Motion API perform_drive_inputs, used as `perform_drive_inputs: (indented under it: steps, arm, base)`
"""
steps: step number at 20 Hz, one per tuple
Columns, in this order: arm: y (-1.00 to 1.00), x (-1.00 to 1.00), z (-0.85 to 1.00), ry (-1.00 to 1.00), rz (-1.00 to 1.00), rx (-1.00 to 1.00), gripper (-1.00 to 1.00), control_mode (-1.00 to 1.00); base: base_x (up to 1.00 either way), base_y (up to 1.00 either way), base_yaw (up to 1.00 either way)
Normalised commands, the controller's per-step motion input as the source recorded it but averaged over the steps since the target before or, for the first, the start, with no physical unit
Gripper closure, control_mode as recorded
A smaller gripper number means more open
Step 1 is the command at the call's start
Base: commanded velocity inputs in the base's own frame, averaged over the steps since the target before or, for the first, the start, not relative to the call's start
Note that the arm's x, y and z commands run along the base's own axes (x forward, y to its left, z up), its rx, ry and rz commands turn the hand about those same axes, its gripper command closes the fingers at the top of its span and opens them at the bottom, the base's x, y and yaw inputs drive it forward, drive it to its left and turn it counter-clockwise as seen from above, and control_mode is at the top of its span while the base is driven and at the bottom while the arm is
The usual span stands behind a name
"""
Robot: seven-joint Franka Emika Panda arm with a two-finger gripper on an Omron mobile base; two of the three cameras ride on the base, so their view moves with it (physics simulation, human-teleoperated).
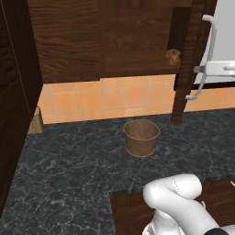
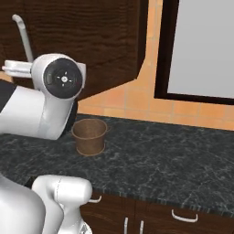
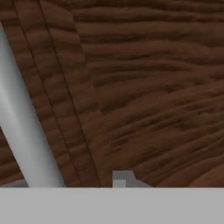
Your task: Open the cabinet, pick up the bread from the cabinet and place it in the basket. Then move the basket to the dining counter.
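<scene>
The dark wood cabinet (image 1: 137, 64) stands open, its door (image 1: 183, 59) swung out edge-on toward me. On the cabinet's bottom shelf at the right sits the bread (image 1: 173, 56), a small brown lump. My gripper (image 1: 202, 69) is at the door's silver bar handle (image 1: 209, 43), about halfway down it. In the hand view the handle (image 3: 26, 131) runs slantwise over the wood grain, beside one fingertip (image 3: 122, 178). The round brown basket (image 1: 141, 137) (image 2: 90, 135) stands upright on the black worktop below the cabinet, with nothing visible in it. The dining counter is out of view.
The black marbled worktop (image 1: 69, 174) runs along an orange tiled wall (image 1: 114, 96). A tall dark side panel (image 1: 13, 92) closes the left end, with a small tan block (image 1: 36, 121) at its foot. A dark-framed grey pane (image 2: 205, 45) is on the right; drawers (image 2: 183, 215) lie below.
</scene>
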Motion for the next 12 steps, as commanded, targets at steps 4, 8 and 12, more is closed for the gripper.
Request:
perform_drive_inputs:
  steps: [4,8,12]
  arm:
    - [-1.0,-0.01,-0.26,-0.09,-0.08,0.06,1.0,-1.0]
    - [-1.0,-0.14,-0.2,-0.2,-0.19,0.06,1.0,-1.0]
    - [-1.0,-0.09,-0.21,-0.23,-0.26,0.03,1.0,-1.0]
  base:
    - [0.0,0.0,0.0]
    - [0.0,0.0,0.0]
    - [0.0,0.0,0.0]
